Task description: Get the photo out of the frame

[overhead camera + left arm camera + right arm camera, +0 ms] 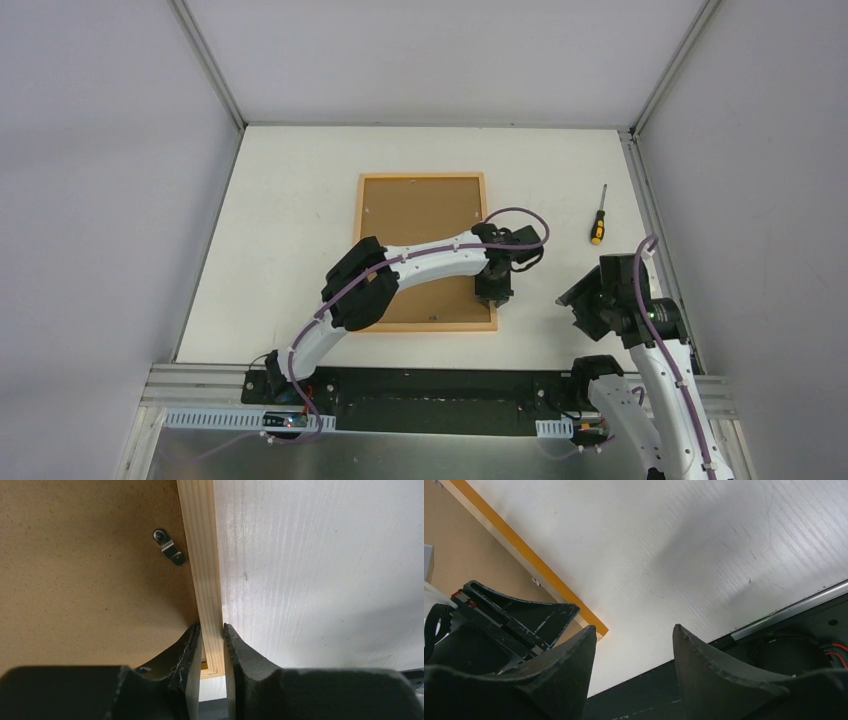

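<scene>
My left gripper [211, 632] pinches the right rail of the frame [202, 555], close to its near corner. The frame lies face down on the table [310, 580], its pale wood back up and its outer edge orange, with the brown backing board [75, 580] set inside. My right gripper [634, 635] hangs spread above the table, holding nothing.

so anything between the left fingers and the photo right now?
Yes. The frame lies back up and the brown backing board fills its opening; no photo shows, so it is presumably underneath. A metal clip sits on the board by the right rail. The left fingers straddle that rail near its near corner.
</scene>
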Controlling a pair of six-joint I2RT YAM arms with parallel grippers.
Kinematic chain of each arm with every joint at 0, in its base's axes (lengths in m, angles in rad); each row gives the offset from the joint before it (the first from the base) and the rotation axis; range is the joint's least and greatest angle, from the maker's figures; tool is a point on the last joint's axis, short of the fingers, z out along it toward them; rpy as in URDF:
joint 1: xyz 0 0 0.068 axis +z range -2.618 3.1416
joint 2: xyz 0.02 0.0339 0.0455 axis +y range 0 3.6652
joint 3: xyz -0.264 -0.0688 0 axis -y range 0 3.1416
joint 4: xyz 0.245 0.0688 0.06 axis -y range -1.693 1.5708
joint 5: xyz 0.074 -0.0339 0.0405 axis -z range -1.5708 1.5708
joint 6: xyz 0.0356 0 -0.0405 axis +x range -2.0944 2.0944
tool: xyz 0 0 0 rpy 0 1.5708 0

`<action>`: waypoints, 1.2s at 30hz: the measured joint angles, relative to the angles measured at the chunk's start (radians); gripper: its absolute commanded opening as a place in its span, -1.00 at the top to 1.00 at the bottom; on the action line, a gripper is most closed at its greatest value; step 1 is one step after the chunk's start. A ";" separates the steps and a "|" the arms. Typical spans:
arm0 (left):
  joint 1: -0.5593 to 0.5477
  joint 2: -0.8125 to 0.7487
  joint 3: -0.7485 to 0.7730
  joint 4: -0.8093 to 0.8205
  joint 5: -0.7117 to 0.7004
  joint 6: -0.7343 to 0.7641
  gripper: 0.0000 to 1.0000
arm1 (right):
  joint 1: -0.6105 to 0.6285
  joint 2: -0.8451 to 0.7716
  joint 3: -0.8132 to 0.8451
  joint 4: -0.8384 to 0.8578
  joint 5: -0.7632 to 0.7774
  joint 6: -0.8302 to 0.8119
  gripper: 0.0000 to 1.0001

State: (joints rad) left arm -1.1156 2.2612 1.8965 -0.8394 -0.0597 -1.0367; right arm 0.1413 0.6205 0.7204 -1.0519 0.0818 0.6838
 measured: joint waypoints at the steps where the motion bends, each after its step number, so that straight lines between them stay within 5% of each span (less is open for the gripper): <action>1: 0.000 0.004 0.006 -0.008 -0.002 0.000 0.91 | 0.000 0.001 -0.002 0.000 -0.003 -0.001 -0.23; 12: 0.000 0.009 0.051 -0.084 -0.014 0.135 1.00 | -0.001 0.049 -0.020 0.056 -0.144 -0.024 -0.62; 22: 0.004 -0.267 -0.088 -0.096 -0.016 0.243 1.00 | -0.049 0.328 -0.017 0.303 -0.381 -0.040 -0.88; 29: 0.004 -0.354 -0.150 -0.099 -0.002 0.275 1.00 | -0.028 0.651 0.030 0.658 -0.605 0.030 -0.82; 36: 0.004 -0.354 -0.158 -0.105 0.002 0.292 1.00 | 0.124 0.732 0.070 0.917 -0.620 0.121 -0.61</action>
State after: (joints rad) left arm -1.1118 1.9072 1.7386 -0.9440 -0.0574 -0.7444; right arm 0.2649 1.3525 0.7902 -0.1352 -0.5377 0.8043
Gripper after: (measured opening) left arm 0.058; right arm 0.866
